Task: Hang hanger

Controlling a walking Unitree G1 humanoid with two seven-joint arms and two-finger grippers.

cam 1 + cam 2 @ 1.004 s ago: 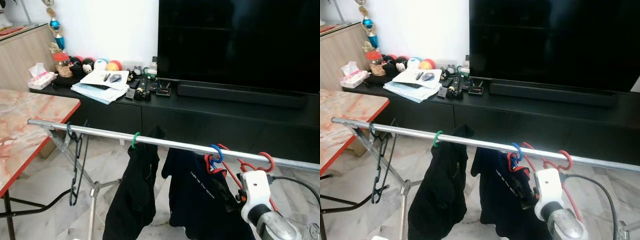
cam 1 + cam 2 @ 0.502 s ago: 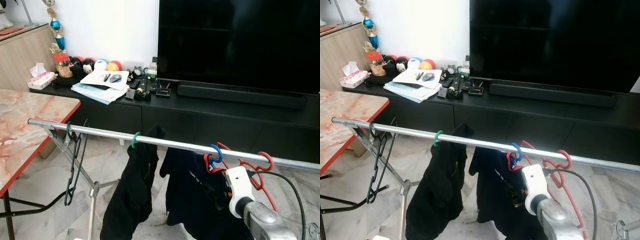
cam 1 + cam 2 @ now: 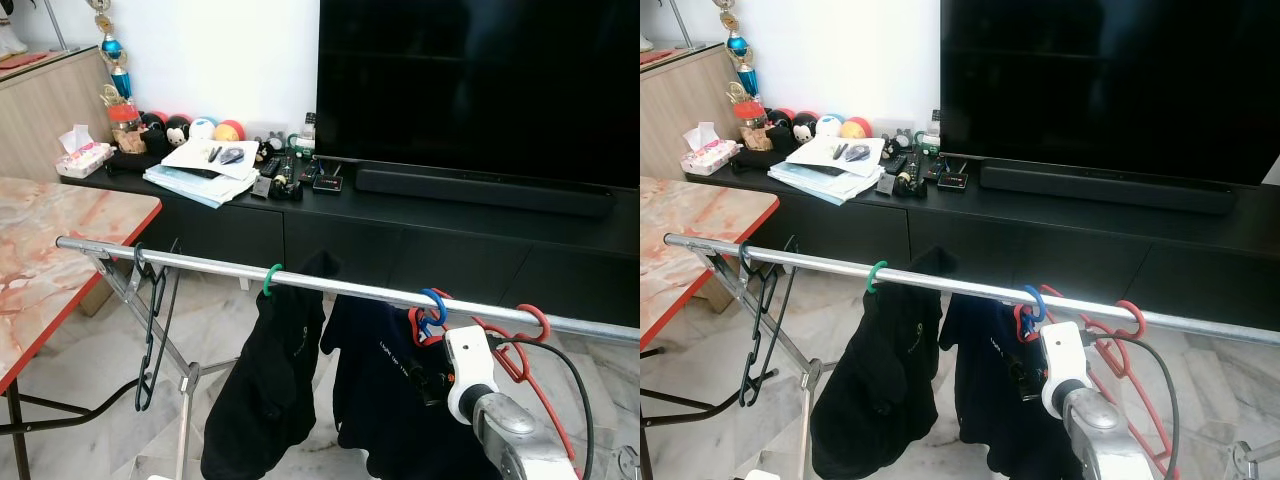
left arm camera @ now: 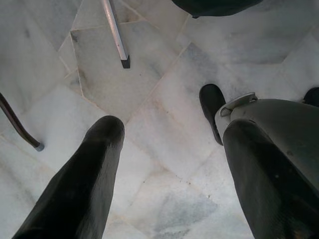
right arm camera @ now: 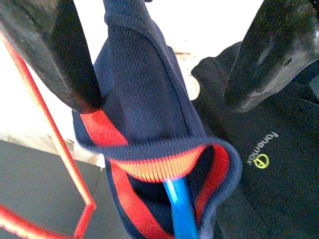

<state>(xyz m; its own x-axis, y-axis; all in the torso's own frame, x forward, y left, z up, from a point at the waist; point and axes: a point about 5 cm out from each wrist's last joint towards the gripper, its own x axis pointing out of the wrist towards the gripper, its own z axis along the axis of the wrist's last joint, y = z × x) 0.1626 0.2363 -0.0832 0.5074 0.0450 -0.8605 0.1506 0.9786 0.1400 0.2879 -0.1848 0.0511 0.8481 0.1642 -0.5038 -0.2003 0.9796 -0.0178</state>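
**Red Hanger Seated on Rail; Right Gripper Spread at Navy Shirt**

A metal rail [image 3: 330, 289] was spanned across the foreground. From it were hung a black garment [image 3: 265, 385] on a green hook and a navy shirt [image 3: 385, 400] on a blue hanger [image 3: 432, 303]. The red hanger [image 3: 520, 345] was hooked over the rail just beside the blue one. The right gripper [image 5: 164, 64] was held at the shirt's collar, fingers apart, gripping nothing. The left gripper [image 4: 167, 149] was hung idle, fingers apart, above the marble floor [image 4: 149, 99].
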